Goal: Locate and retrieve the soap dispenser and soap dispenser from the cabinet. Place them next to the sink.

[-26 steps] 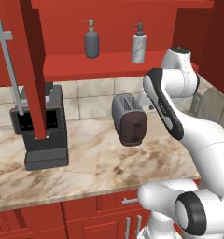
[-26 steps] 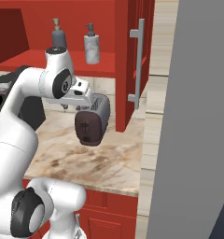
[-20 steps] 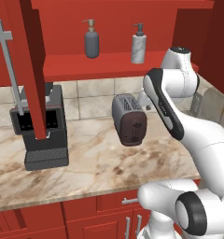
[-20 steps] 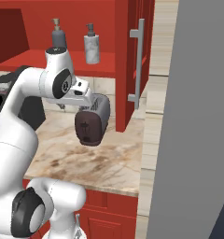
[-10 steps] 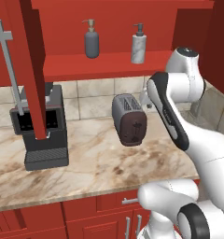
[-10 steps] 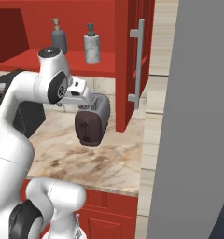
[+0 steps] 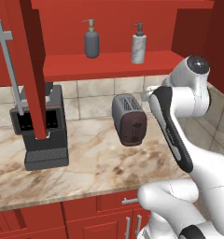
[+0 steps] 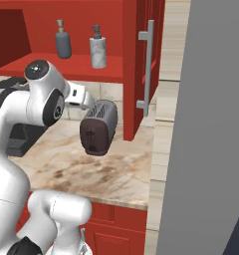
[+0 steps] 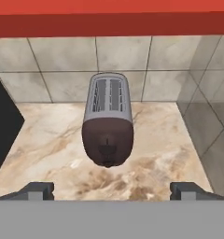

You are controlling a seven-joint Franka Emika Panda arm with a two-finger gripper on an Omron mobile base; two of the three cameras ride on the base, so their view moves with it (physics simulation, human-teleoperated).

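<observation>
Two soap dispensers stand upright on the red shelf of the open cabinet: a dark grey one with a tan pump and, to its right, a white-grey marbled one with a dark pump. The cabinet doors hang open at either side. My gripper is open with nothing between its fingertips. It hovers below the shelf and looks down at a toaster. The sink is out of view.
A grey and brown toaster lies on the marble counter under the shelf. A black coffee machine stands at its left. A tall grey panel closes off the right side.
The arm's upper joints have swung slightly, toward the outer picture edge in both base views. Both dispensers, the toaster and the doors have stayed put.
</observation>
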